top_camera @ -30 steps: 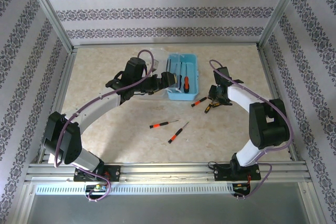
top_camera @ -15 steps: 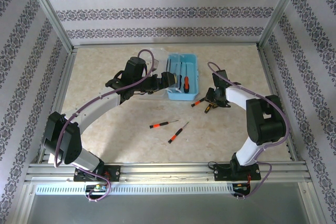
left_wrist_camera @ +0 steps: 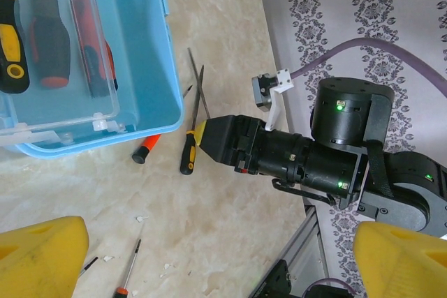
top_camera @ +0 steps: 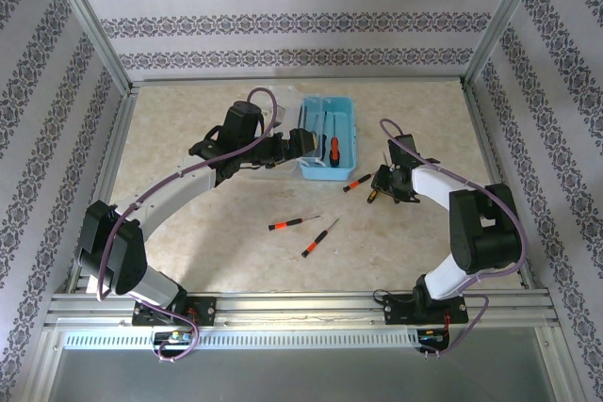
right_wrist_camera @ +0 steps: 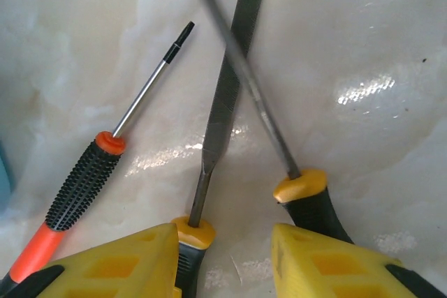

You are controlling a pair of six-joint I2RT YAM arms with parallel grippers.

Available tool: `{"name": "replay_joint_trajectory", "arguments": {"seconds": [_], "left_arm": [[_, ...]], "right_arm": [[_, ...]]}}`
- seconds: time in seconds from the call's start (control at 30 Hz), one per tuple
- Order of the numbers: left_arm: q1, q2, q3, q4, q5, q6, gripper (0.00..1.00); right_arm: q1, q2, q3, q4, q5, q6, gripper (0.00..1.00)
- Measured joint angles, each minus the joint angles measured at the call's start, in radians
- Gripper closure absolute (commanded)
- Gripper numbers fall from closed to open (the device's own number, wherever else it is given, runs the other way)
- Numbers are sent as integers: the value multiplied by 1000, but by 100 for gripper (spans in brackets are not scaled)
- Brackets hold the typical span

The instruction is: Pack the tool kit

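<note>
R gripper is part open, its fingers either side of the flat file handle, not clamped. The round file crosses over it, handle by the R finger. An orange driver lies just left. Vs half a sec ago, R gripper has slid nearer and right. L gripper is wide open, unmoved, beside the box, tools inside. The loose drivers lie mid-table, unmoved.

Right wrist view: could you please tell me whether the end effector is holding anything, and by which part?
Nothing is gripped: the right end effector stands open astride the flat file's handle, with a gap beside it.
</note>
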Motion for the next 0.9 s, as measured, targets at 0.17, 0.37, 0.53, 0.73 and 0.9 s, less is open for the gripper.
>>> {"name": "replay_joint_trajectory", "arguments": {"seconds": [0.17, 0.37, 0.53, 0.73, 0.9], "left_arm": [[0, 0, 0, 0, -1, 1, 3], [0, 0, 0, 0, -4, 1, 3], [0, 0, 0, 0, -4, 1, 3], [0, 0, 0, 0, -4, 1, 3], [0, 0, 0, 0, -4, 1, 3]], "right_arm": [[-2, -54, 0, -42, -18, -1, 59], [-2, -169, 43, -113, 9, -29, 59], [-2, -100, 140, -191, 70, -111, 59], [-40, 28, 159, -233, 95, -174, 59], [-52, 106, 171, -250, 82, -199, 59]]}}
